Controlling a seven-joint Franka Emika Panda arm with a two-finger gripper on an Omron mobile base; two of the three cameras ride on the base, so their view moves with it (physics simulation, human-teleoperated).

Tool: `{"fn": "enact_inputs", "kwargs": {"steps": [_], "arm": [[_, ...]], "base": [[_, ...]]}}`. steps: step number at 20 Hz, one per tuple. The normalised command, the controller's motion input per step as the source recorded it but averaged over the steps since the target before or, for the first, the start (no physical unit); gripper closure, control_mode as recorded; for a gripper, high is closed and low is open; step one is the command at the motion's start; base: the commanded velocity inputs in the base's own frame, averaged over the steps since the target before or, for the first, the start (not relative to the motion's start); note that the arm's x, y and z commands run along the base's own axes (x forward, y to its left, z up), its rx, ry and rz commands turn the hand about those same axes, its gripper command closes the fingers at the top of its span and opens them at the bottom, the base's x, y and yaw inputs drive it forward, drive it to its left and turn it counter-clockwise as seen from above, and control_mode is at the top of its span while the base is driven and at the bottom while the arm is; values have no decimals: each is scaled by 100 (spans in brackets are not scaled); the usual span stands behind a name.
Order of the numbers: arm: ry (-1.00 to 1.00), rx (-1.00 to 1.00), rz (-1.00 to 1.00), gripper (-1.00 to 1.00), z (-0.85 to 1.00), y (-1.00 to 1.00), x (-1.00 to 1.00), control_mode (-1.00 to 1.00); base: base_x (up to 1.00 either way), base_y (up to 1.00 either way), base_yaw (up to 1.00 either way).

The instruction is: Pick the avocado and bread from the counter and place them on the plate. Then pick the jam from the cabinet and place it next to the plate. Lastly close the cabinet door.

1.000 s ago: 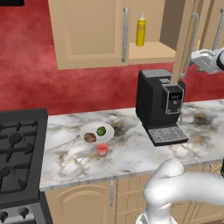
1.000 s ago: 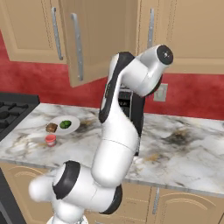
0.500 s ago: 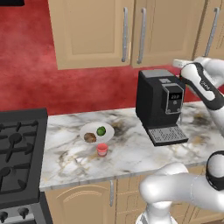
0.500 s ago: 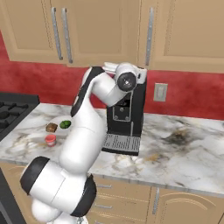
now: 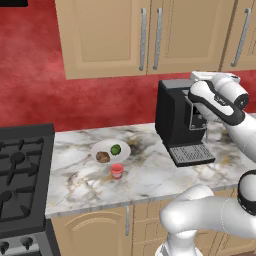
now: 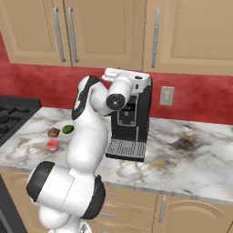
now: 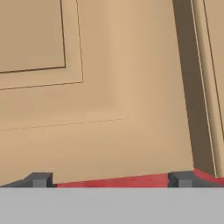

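Hand view — spread jaws (image 7: 110, 179) face the closed cabinet door (image 7: 109, 87), arm folded above the counter (image 5: 150, 175).

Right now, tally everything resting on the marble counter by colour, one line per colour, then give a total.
White: 1, the round shallow plate
Green: 1, the small ball-shaped avocado
Brown: 1, the rounded bread lump
Red: 1, the squat jam jar
Black: 1, the boxy coffee machine
Total: 5
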Motion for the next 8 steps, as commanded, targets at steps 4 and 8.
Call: {"fn": "enact_inputs", "kwargs": {"steps": [4, 8], "arm": [[-16, -18, -21, -100, -5, 79, 88, -100], [-3, -12, -15, -100, 7, 42, 12, -100]], "base": [[0, 0, 0], [0, 0, 0]]}}
